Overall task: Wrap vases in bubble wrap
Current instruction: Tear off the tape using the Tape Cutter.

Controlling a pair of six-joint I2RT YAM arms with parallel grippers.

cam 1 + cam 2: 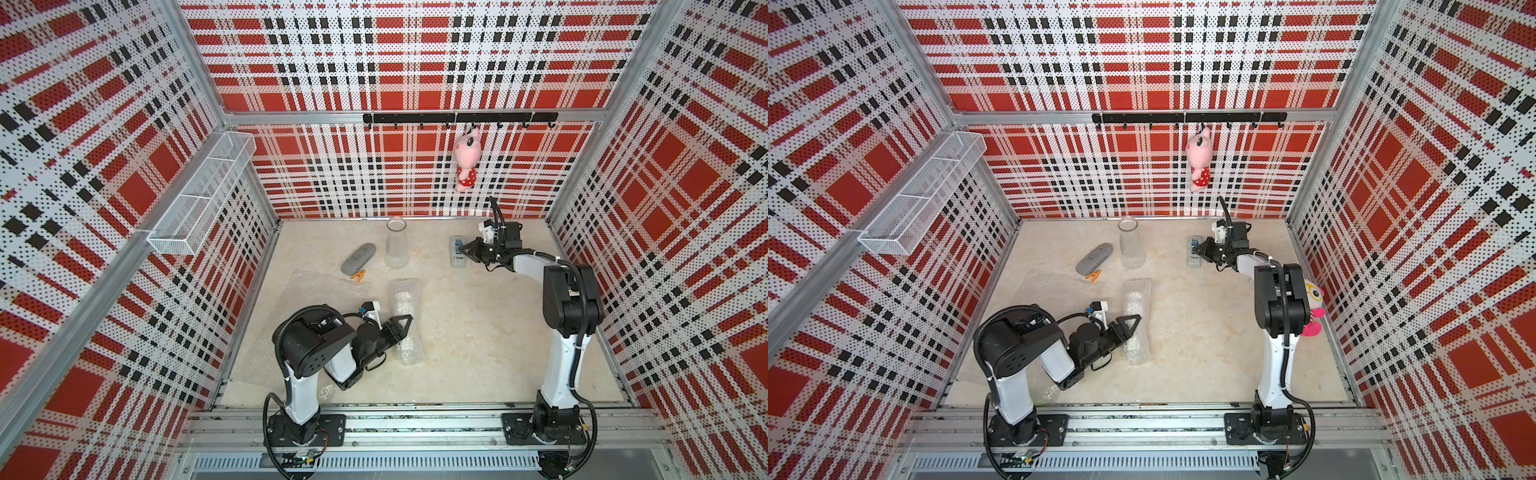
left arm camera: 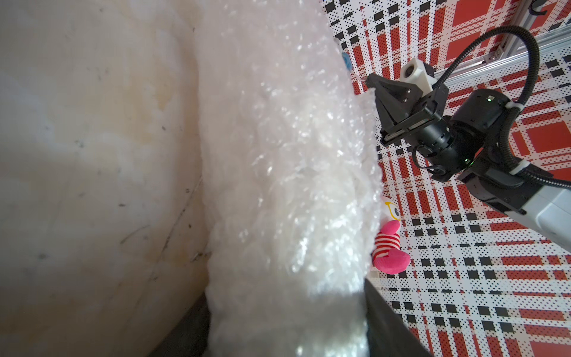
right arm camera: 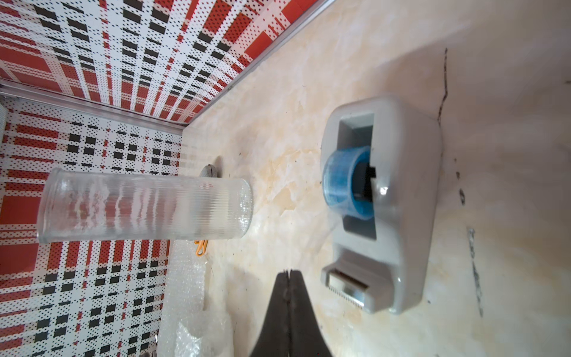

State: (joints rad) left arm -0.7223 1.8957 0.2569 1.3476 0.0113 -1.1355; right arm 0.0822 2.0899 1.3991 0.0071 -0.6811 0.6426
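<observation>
- Beige stone-look tabletop [image 1: 478, 332]: white vase [image 1: 405, 308] lies rolled in bubble wrap [image 1: 407, 349] near the front; glass vase [image 1: 395, 249] stands upright at the back.
- Left gripper [image 1: 405, 322] clamps the roll; right gripper [image 3: 289, 275] is closed and empty beside the tape dispenser [image 3: 401, 216].
- Wrap is likely soft and slick, glass fragile: grip mid-body.

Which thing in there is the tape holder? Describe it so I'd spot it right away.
Find the pink plush toy hanging on the back wall, then drop to the tabletop below it. There, at the tip of the right gripper, sits the tape dispenser: a small grey block, the only thing holding a blue roll.
</observation>
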